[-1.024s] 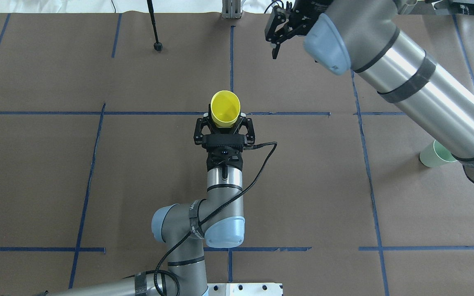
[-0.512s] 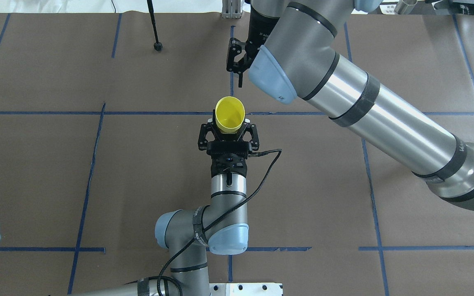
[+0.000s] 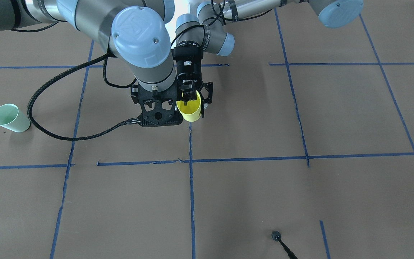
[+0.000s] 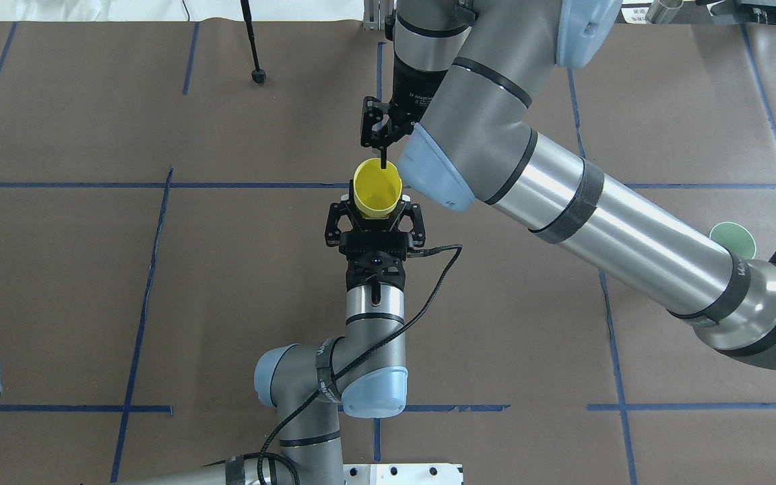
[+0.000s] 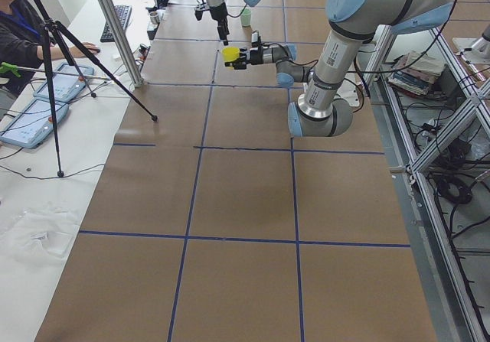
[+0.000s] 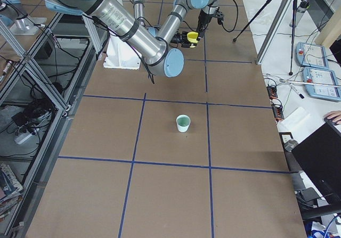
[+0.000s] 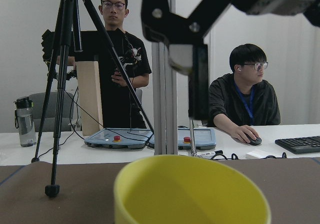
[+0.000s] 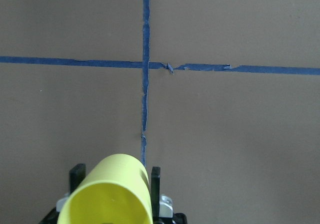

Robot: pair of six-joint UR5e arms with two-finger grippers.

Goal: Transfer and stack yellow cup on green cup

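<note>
Your brown-papered bench (image 4: 159, 283) carries the green cup (image 3: 11, 118) upright, well off to the robot's right. At centre the left pincer (image 4: 374, 204) pinches the yellow cup (image 4: 377, 188), raised off the bench. The right pincer (image 4: 385, 149) hangs spread above it, one finger at its far rim.

Overhead, at 3 o'clock, most of the green cup's mouth clears the right arm (image 4: 617, 222). The left wrist camera crops the yellow cup (image 7: 190, 194) at 6 o'clock.
</note>
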